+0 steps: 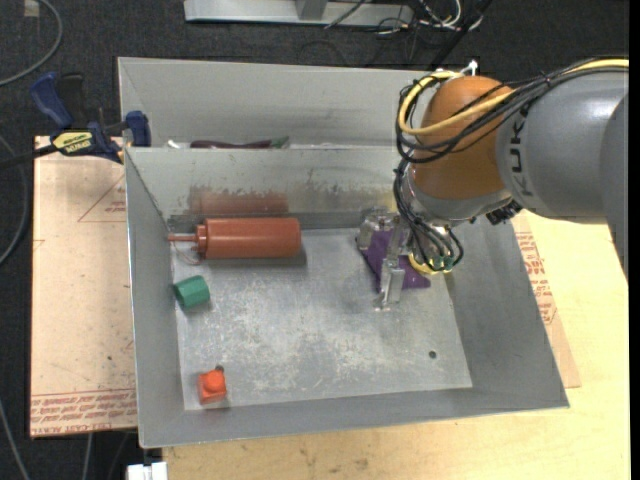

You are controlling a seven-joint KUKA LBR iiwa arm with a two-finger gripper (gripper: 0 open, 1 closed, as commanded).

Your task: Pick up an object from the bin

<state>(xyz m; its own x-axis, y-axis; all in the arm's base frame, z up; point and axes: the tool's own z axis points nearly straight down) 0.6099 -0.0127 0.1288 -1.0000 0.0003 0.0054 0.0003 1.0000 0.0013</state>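
Tool: the tool (392, 286) is low in the right half of the bin, its tip at the floor and right against a purple thing. From where I stand I cannot tell how far open it is, or whether it has hold of anything.
Arm: it comes in from the right, bent down over the rim so the tool points at the floor. The orange cover (460, 138) on its wrist hides much of what lies under it.
Bin (320, 348): grey metal with sloping walls, which likely send loose things towards the flat floor.
Brown cylinder (250, 239): the biggest piece, on its side along the back wall, well apart from the tool.
Purple thing (378, 250): irregular in shape, on the floor right of centre, touching or just beside the tool. It looks to be the likely pick.
Green block (191, 292): left side, near the cylinder's end.
Orange block (212, 385): smallest, front left corner, farthest from the tool.
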